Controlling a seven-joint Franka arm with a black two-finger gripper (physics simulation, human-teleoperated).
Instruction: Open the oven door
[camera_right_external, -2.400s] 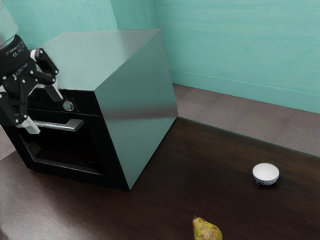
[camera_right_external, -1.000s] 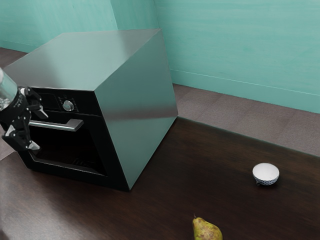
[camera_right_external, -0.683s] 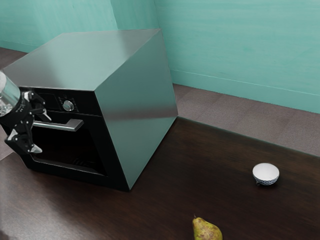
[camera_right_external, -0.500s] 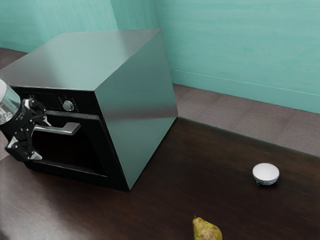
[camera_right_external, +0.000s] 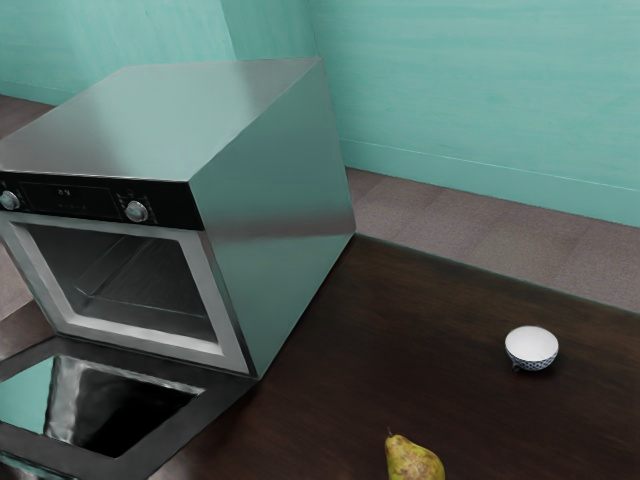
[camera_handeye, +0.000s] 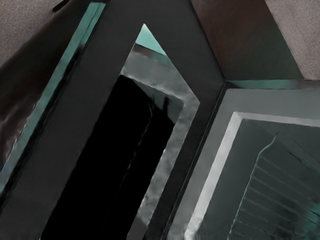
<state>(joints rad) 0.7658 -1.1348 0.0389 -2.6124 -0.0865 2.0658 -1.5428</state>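
oven door, opened. the door (camera_right_external: 110, 408) lies folded down, roughly level, at the exterior view's near left, in front of the oven body (camera_right_external: 280, 210); the cavity with its rack (camera_handeye: 265, 180) is exposed. the task appears complete. whether the gripper is released or clenched cannot be told from these views. handling (inferred): a rigid panel of moderate weight, turning about a hinge along the lower front of the oven; its swing should be smooth, and it would fall with some force if let go partway. the pane (camera_handeye: 115, 160) is probably glass, hence slick and best spared knocks. point of hold: the handle, presumably on the face turned downward; failing that, the free edge (camera_handeye: 50, 90), far from the hinge, where leverage is greatest. any further downward push would load the hinge without gain; the next move should be a withdrawal that avoids striking the pane. the bowl (camera_right_external: 531, 347) and pear (camera_right_external: 413, 460), on the table (camera_right_external: 320, 380) to the exterior view's right, stand well apart from the door.
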